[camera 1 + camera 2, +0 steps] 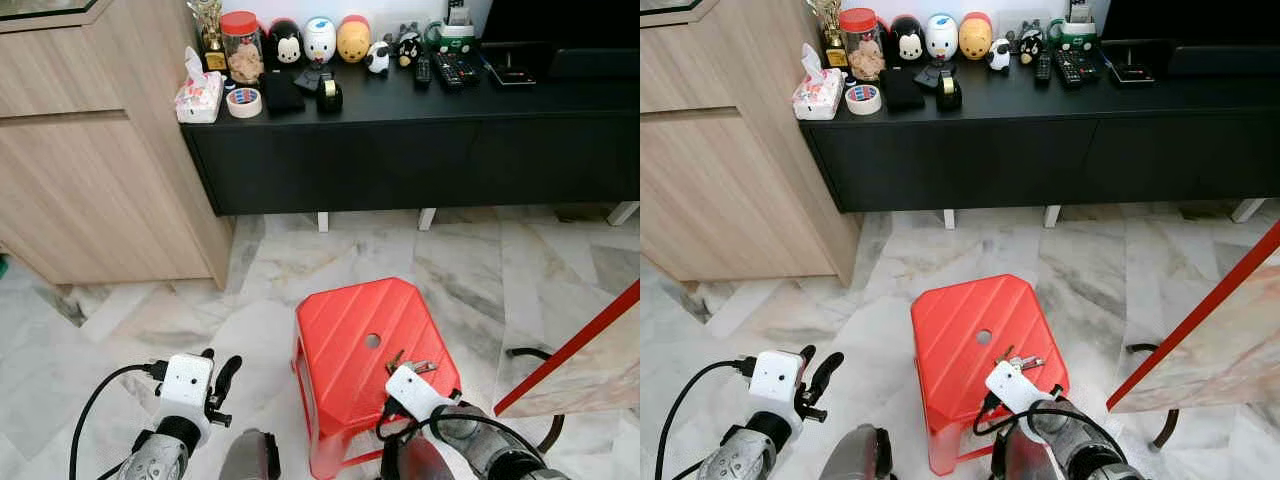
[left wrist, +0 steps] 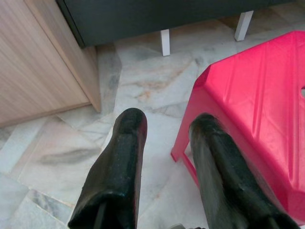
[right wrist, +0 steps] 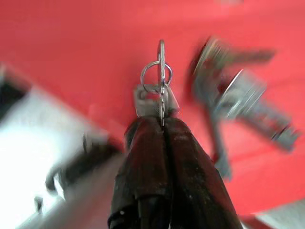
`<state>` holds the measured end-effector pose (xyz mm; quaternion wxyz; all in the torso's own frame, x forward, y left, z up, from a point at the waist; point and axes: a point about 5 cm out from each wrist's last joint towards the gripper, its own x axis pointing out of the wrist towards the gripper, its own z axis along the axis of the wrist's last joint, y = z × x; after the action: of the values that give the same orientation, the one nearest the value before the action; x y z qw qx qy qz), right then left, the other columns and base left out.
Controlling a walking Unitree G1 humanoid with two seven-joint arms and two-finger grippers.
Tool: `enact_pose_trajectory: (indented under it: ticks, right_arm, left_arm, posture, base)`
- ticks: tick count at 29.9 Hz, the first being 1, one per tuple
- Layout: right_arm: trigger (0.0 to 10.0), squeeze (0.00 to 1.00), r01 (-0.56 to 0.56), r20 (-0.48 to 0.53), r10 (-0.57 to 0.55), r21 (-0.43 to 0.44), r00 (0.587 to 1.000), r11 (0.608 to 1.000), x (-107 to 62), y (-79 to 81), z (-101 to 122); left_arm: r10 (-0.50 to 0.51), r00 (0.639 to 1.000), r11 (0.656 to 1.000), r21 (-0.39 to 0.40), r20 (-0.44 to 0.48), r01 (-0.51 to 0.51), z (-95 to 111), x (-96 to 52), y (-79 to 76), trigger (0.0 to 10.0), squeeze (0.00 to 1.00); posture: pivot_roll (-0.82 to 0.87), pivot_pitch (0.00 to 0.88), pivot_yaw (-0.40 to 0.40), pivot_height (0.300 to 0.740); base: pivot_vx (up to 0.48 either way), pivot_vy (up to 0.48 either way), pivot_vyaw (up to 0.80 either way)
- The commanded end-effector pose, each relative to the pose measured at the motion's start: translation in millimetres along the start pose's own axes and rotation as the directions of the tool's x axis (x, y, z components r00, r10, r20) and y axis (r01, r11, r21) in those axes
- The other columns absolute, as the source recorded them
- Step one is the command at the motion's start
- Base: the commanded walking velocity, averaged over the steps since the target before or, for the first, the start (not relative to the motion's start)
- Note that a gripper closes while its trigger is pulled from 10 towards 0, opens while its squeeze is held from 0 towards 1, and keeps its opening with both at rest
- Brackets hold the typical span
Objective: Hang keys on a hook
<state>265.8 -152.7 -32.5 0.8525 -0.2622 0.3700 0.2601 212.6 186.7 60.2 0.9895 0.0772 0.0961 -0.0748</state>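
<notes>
Head view: right gripper [image 1: 402, 368] sits over the stool [image 1: 340, 330], keys [image 1: 412, 365] at its tip. Left gripper [image 2: 167, 157] hangs spread, idle, beside the stool. Right wrist view: fingers [image 3: 152, 143] clenched on the keys [image 3: 159, 90]; light, dangling, slippery metal, best pinched at the ring.

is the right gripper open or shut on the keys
Shut on the keys: in the right wrist view the right gripper has its two black fingers pressed together, pinching a key above the red stool.
</notes>
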Motion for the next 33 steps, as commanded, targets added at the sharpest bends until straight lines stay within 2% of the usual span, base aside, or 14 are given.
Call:
enact_pose_trajectory:
  ticks: [1, 3, 10, 12, 13, 14, 15, 16, 17, 18, 20, 21, 26, 33]
  right_arm:
    - [0.0, 0.0, 0.013, 0.121, -0.021, 0.072, 0.992, 0.997, 0.9, -3.4, 22]
    - [0.0, 0.0, 0.012, 0.189, -0.041, 0.153, 0.981, 0.988, -0.1, -6.0, 33]
    - [0.0, 0.0, 0.019, 0.304, -0.112, 0.293, 0.946, 0.956, -5.3, -8.8, 42]
    - [0.0, 0.0, 0.027, 0.329, -0.153, 0.355, 0.932, 0.934, -7.7, -8.9, 41]
    - [0.0, 0.0, 0.062, 0.342, -0.217, 0.412, 0.914, 0.909, -10.8, -11.1, 40]
    - [0.0, 0.0, 0.062, 0.342, -0.217, 0.412, 0.914, 0.909, -10.8, -11.1, 40]
    - [0.0, 0.0, 0.126, 0.353, -0.36, 0.54, 0.864, 0.832, -18.0, -17.0, 38]
    - [0.0, 0.0, 0.126, 0.353, -0.36, 0.54, 0.864, 0.832, -18.0, -17.0, 38]
    - [0.0, 0.0, 0.147, 0.339, -0.454, 0.646, 0.824, 0.749, -23.3, -19.6, 35]
    - [0.0, 0.0, 0.148, 0.336, -0.475, 0.67, 0.814, 0.727, -24.7, -19.1, 34]
    - [0.0, 0.0, 0.148, 0.334, -0.484, 0.681, 0.809, 0.717, -25.6, -18.4, 33]
    - [10.0, 0.0, 0.157, 0.345, -0.523, 0.701, 0.779, 0.695, -30.3, -15.9, 34]
    - [10.0, 0.0, 0.16, 0.369, -0.563, 0.716, 0.74, 0.679, -36.1, -16.8, 40]
    - [10.0, 0.0, 0.172, 0.368, -0.559, 0.702, 0.743, 0.691, -36.4, -19.7, 39]
  left_arm:
    - [0.001, 1.0, 1.0, 0.02, -0.032, 0.0, -6, -0.5, 2.1, 10.0, 0.0]
    - [-0.002, 1.0, 1.0, 0.03, -0.03, 0.002, -6, 2.4, 2.4, 10.0, 0.0]
    - [0.005, 0.999, 1.0, 0.029, -0.051, -0.003, -16, 7.7, 3.1, 10.0, 0.0]
    - [0.009, 0.998, 1.0, 0.028, -0.062, -0.007, -19, 8.5, 4.0, 10.0, 0.0]
    - [0.014, 0.997, 1.0, 0.028, -0.072, -0.012, -23, 9.8, 5.2, 10.0, 0.0]
    - [0.014, 0.997, 1.0, 0.028, -0.072, -0.012, -23, 9.8, 5.2, 10.0, 0.0]
    - [0.024, 0.996, 0.999, 0.026, -0.085, -0.022, -27, 10.9, 7.3, 10.0, 0.0]
    - [0.024, 0.996, 0.999, 0.026, -0.085, -0.022, -27, 10.9, 7.3, 10.0, 0.0]
    - [0.032, 0.995, 0.999, 0.026, -0.094, -0.029, -31, 12.6, 9.0, 10.0, 0.0]
    - [0.034, 0.995, 0.999, 0.025, -0.097, -0.032, -33, 13.8, 9.8, 10.0, 0.0]
    - [0.036, 0.994, 0.999, 0.026, -0.099, -0.034, -34, 14.6, 10.4, 10.0, 0.0]
    - [0.042, 0.994, 0.999, 0.025, -0.104, -0.039, -37, 16.7, 11.3, 10.0, 0.0]
    - [0.041, 0.993, 0.999, 0.024, -0.111, -0.039, -44, 21.2, 10.7, 10.0, 0.0]
    - [0.039, 0.992, 0.999, 0.019, -0.122, -0.037, -52, 24.2, 8.7, 10.0, 0.0]
  posture:
    - [0.12, 0.147, 0.005, 0.651]
    - [0.11, 0.138, 0.002, 0.651]
    - [0.09, 0.097, -0.006, 0.651]
    - [0.09, 0.087, -0.009, 0.651]
    - [0.09, 0.075, -0.013, 0.651]
    - [0.09, 0.075, -0.013, 0.651]
    - [0.08, 0.057, -0.018, 0.651]
    - [0.08, 0.057, -0.018, 0.651]
    - [0.08, 0.042, -0.02, 0.651]
    - [0.08, 0.03, -0.021, 0.651]
    - [0.08, 0.03, -0.021, 0.651]
    - [0.08, 0.01, -0.023, 0.651]
    - [0.06, 0.0, -0.022, 0.651]
    - [0.06, 0.0, -0.026, 0.684]
  base:
    - [0.0, 0.0, 0.0]
    - [0.0, 0.0, 0.0]
    - [0.0, 0.0, 0.0]
    - [0.0, 0.0, 0.0]
    - [0.0, 0.0, 0.0]
    - [0.0, 0.0, 0.0]
    - [0.0, 0.0, 0.0]
    - [0.0, 0.0, 0.0]
    - [0.0, 0.0, 0.0]
    - [0.0, 0.0, 0.0]
    - [0.0, 0.0, 0.0]
    - [0.0, 0.0, 0.0]
    - [0.0, 0.0, 0.0]
    - [0.0, 0.0, 0.0]
